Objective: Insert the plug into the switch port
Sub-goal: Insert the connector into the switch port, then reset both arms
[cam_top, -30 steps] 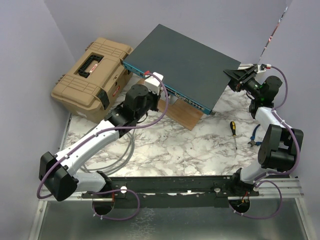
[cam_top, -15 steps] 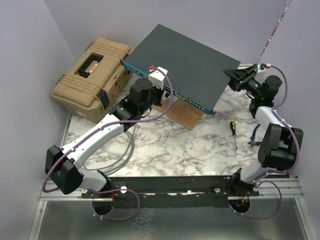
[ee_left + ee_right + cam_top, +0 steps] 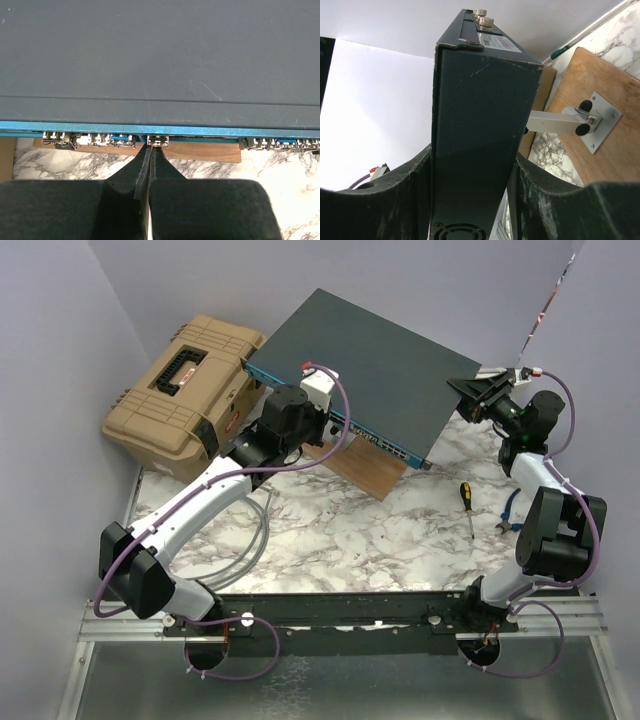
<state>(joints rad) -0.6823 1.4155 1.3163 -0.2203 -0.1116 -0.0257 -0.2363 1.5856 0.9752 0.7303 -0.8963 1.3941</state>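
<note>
MOVE: advances onto blue port row (image 3: pixel 210 129) | left gripper (image 3: pixel 150 148) fully closed but empty, tips against plug (image 3: pixel 158 141), now at a socket mouth, seating unclear | right gripper (image 3: pixel 470 162) half-spread, clamping tilted switch (image 3: pixel 370 360) at its far corner.

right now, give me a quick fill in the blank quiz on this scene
1. The right gripper is shut on the ____.
2. The left gripper, shut, has its tips at that box's ____ face.
3. The toolbox is ____ in colour.
4. The screwdriver lies on the table near the ____ arm.

Missing words: switch; blue; tan; right
</note>
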